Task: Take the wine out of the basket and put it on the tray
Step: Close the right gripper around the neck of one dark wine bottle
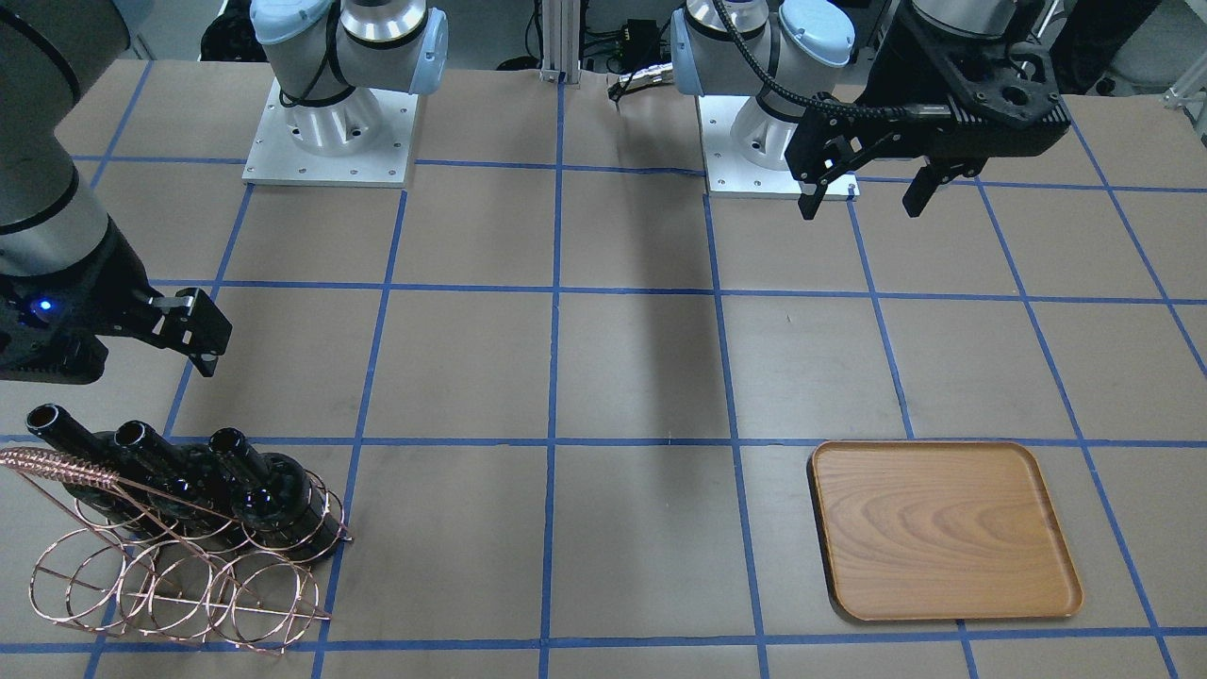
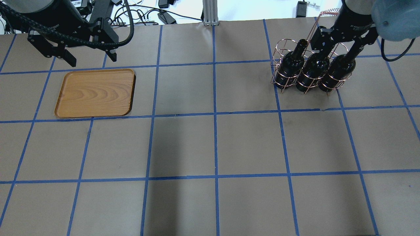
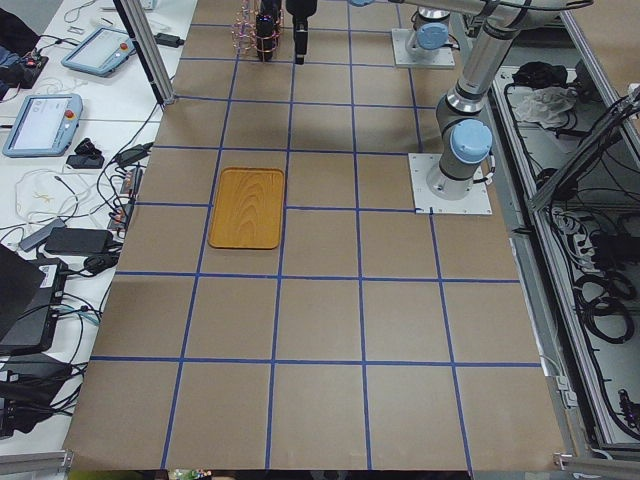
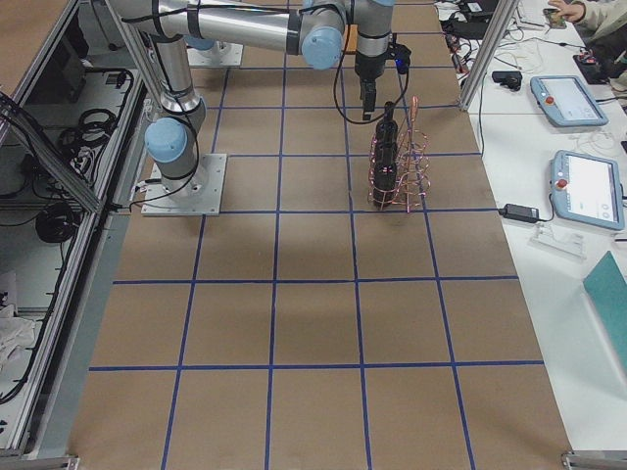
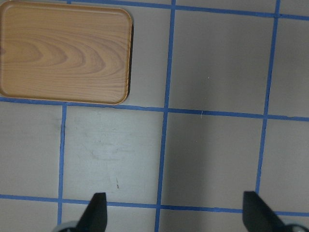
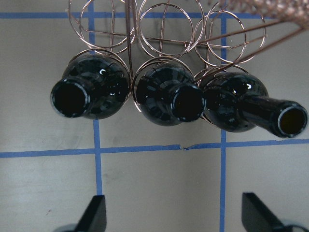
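Right gripper (image 6: 176,212) hovers just short of the basket (image 6: 164,29), fingers spread wide, nothing held. Left gripper (image 1: 863,189) is also wide open and empty, up off the table, near the tray (image 1: 943,528) but not over it.

All three wine bottles sit in the basket's robot-side row of rings, necks leaning. The tray is bare and well apart from them across the table. I read this as the approach to the first grasp.

The middle bottle (image 6: 186,104) is nearest my centreline in the wrist view, so I'd take that one.
- Put the fingers either side of its neck and get below the lip.
- Clearance is tight: the neighbouring bottles look to be touching it or nearly so, and the twisted handle (image 6: 256,7) runs close over the right-hand one.
- Close firmly, since glossy glass will likely slip.
- Pull out along the bottle's lean, not straight up, or the rings may drag the basket along.
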Motion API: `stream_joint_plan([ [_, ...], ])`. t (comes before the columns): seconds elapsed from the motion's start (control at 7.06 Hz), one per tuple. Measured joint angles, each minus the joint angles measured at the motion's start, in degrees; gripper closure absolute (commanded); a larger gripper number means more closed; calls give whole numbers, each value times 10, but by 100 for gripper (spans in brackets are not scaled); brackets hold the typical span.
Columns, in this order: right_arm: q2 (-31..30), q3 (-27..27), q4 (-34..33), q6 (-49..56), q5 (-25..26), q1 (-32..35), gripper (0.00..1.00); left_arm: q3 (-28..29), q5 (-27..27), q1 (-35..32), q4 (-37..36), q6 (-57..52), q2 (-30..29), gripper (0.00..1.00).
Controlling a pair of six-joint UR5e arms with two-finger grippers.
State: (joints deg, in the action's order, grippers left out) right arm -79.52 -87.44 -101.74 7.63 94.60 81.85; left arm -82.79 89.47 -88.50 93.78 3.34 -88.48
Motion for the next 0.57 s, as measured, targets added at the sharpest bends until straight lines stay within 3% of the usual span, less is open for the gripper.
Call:
stream_joint_plan([
  [0.57, 49, 5, -58, 6, -2, -2, 7, 0, 0, 0, 0, 0, 0, 0],
])
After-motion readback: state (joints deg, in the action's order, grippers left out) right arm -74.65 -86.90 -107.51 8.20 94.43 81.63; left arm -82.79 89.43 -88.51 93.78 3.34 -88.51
